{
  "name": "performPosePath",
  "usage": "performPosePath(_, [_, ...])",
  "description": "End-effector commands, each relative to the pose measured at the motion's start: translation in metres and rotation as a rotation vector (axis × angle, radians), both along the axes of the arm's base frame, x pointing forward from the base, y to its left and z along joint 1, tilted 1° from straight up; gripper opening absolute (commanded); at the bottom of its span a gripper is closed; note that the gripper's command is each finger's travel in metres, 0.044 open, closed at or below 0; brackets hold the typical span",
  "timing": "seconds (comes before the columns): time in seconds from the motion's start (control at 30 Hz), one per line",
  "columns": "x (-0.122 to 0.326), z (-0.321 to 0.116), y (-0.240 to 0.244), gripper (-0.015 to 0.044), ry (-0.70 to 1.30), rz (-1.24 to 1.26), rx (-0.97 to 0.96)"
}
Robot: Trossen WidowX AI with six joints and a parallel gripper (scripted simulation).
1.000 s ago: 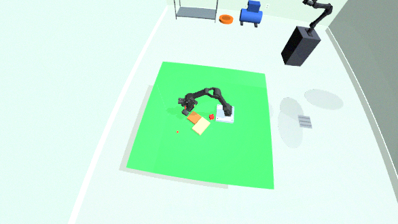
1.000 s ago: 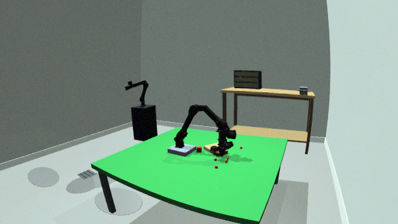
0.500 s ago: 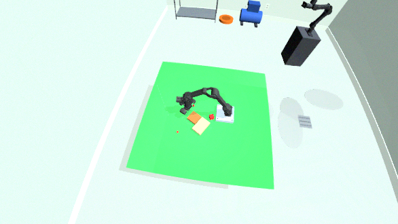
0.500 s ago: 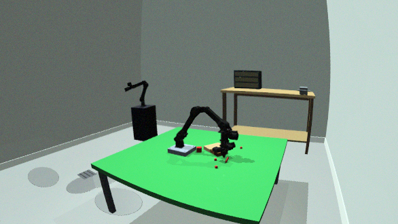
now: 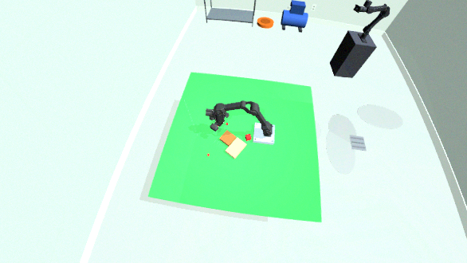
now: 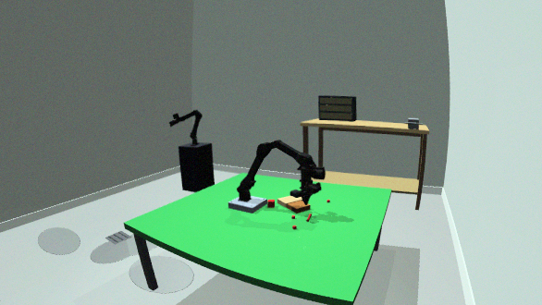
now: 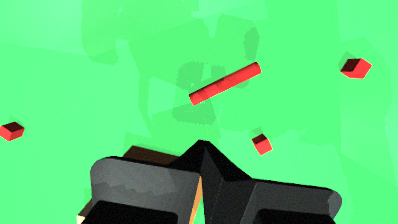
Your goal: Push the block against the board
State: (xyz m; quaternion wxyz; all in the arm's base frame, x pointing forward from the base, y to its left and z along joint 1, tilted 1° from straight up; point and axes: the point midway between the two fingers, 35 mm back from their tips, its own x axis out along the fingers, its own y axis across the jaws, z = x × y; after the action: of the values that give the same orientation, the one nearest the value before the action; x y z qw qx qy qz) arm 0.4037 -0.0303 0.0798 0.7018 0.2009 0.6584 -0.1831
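Observation:
The orange square block (image 5: 227,138) (image 6: 299,206) lies flat with one side against the long side of the pale tan board (image 5: 236,148) (image 6: 289,201). Their edges at one end look about even in the top view. Any small gap is too fine to tell. My gripper (image 5: 220,122) (image 6: 306,202) (image 7: 202,145) is shut and empty, with its fingertips above the table beside the block's far side from the board. In the wrist view my fingers hide most of the block, and only its dark side (image 7: 149,154) and a strip between the fingers show.
A red cube (image 5: 248,137) (image 6: 271,203) sits between the board and the arm's pale base (image 5: 259,138) (image 6: 247,205). A red rod (image 7: 225,83) (image 6: 309,217) and small red pieces (image 7: 356,68) (image 7: 262,144) (image 7: 12,131) lie on the green table (image 5: 239,187).

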Motion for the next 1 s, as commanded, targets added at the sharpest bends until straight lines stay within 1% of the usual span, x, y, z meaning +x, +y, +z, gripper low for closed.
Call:
performPosePath(0.0, [-0.001, -0.005, 0.01, 0.0, 0.017, 0.09, -0.002])
performPosePath(0.97, [-0.012, -0.004, 0.11, 0.0, 0.003, 1.08, -0.05])
